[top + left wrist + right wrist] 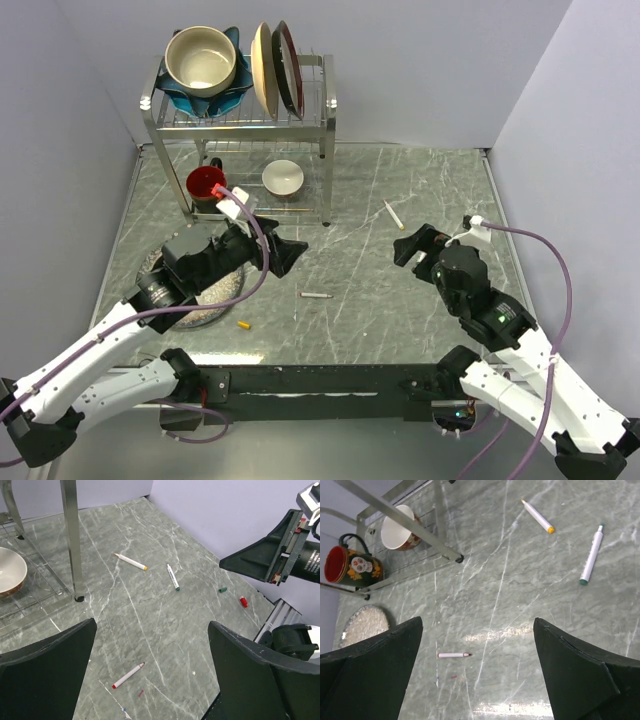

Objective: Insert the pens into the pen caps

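Left gripper (pixel 287 256): fingers wide apart, empty, over the surface (pixel 350 330) left of centre.
Right gripper (pixel 404 248): likewise spread, holding nothing.
Progress: no pen capped; all three pens lie bare (so three insertions left, as I judge it).
Yellow-orange cap (pixel 243 325): nearest, alone beside the left arm.
Red-tipped pen (pixel 316 296): between the arms.
Green cap (pixel 223 589), red cap (pixel 243 601): near each other, under the right gripper.
Green-tipped pen (pixel 173 576), yellow-tipped pen (pixel 131 561): farther out, apart.
Dish rack (pixel 326 110), red mug (pixel 206 184): beyond the pens; nothing covers pens or caps.

Your 2 arms angle inward toward each other; left claw (pixel 283 252) and right claw (pixel 410 245) both gape wide.
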You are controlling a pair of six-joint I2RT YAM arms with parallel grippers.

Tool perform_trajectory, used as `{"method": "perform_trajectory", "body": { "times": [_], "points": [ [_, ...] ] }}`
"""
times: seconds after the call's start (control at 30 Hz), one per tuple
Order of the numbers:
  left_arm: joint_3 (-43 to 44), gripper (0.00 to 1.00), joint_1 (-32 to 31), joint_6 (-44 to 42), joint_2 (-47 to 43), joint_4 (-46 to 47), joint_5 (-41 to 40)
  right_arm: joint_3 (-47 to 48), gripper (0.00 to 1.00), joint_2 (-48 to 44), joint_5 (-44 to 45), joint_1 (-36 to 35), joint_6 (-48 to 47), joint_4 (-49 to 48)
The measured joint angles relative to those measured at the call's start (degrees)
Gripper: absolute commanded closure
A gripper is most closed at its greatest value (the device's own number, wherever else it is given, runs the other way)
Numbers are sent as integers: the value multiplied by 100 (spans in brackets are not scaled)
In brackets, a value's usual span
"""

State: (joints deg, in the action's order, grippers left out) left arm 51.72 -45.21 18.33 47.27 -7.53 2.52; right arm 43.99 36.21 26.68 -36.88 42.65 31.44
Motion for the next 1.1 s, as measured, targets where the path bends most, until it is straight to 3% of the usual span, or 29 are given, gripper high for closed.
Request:
{"method": "perform_trajectory", "body": {
  "times": [0.2,0.4,0.6,0.87,1.1],
  "points": [
    [-74,1,0,0,-166,61,-96,0,0,264,402,0,483,96],
    [-153,1,0,0,-350,94,-140,219,1,1456,997,162,1344,859],
    [-238,1,0,4,-444,164,-153,518,30,2806,925,1491,1515,1200],
    [-256,1,-4,44,-343,203,-160,557,49,3792,164,2603,540,280],
    [-258,1,-11,42,-341,216,-181,1244,55,5117,-254,2911,-81,-133]
  ]
}}
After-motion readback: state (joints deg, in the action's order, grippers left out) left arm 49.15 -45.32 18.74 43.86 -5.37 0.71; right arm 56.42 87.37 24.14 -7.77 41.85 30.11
